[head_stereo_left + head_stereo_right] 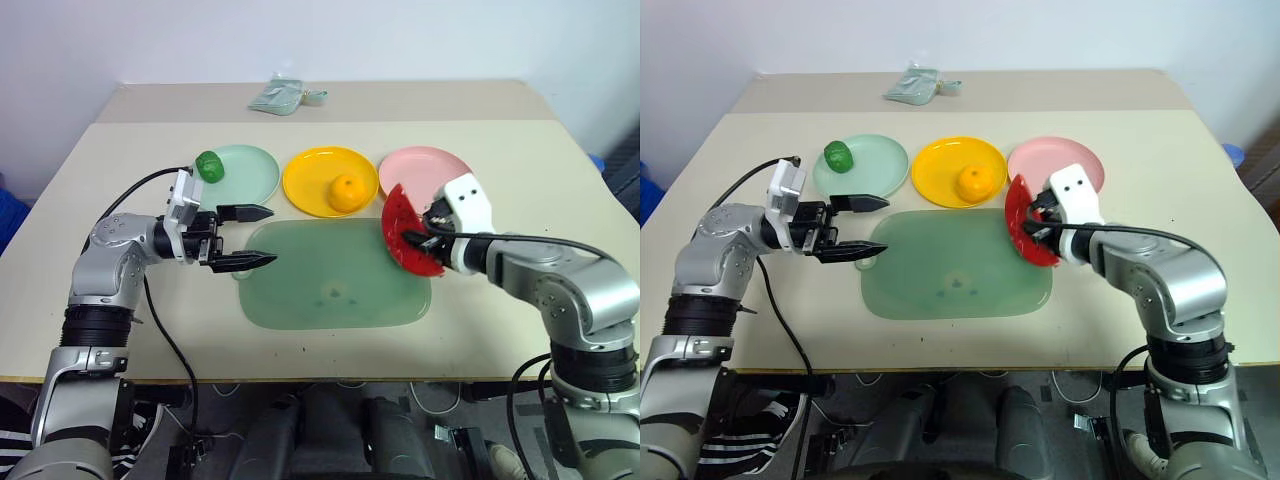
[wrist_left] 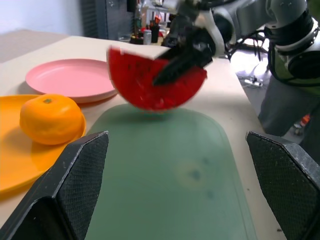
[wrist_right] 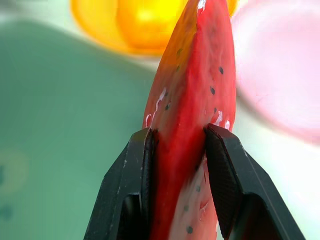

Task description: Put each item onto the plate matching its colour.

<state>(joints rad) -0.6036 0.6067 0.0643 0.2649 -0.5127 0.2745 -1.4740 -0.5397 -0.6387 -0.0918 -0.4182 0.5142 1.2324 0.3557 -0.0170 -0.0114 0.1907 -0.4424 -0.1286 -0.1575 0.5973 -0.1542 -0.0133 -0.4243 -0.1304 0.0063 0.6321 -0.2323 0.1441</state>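
While the watermelon wedge (image 1: 408, 236) is clamped upright in the right fingers (image 3: 142, 165), the pink plate (image 1: 425, 172) lies just beyond them; the left fingers (image 1: 250, 212) are spread, empty.

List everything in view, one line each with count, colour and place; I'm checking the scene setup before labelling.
Watermelon wedge: one, red, held at the mat's right edge.
Citrus: one, orange, on the yellow plate.
Vegetable: one, dark green, on the mint plate's left rim.
Mint plate: one, left of the row.
Yellow plate: one, middle.
Pink plate: one, right, nothing on it.
Mat: one, translucent green, in front of the plates.
Pouch: one, grey-green, at the far edge.
Table: one, beige.
Left gripper: open, above the mat's left edge.
Right gripper: shut on the wedge.
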